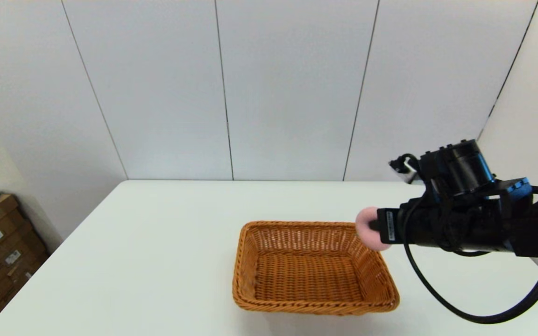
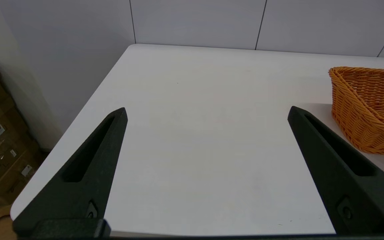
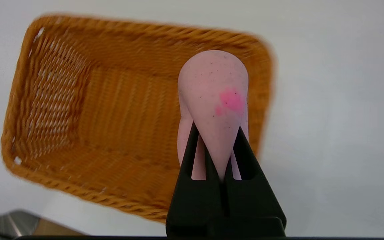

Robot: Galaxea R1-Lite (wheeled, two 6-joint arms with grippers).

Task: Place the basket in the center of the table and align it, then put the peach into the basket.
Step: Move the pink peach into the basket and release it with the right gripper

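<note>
— Where is the peach (image 1: pixel 368 227) seen?
— At centre right of the head view, pinched in the closed right gripper (image 1: pixel 375 228), above the right rim of the basket (image 1: pixel 313 266).
— And the basket?
— It is set on the table (image 1: pixel 157 242), lower centre.
— The left gripper (image 2: pixel 207 111)?
— Spread open over bare tabletop, basket to its side

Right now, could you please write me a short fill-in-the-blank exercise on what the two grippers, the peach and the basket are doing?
1. The right gripper is shut on the ____.
2. The peach is held in the air above the ____ rim of the basket.
3. The left gripper hangs with its fingers ____ over the table.
4. Inside, the basket holds ____.

Missing words: peach; right; open; nothing
</note>
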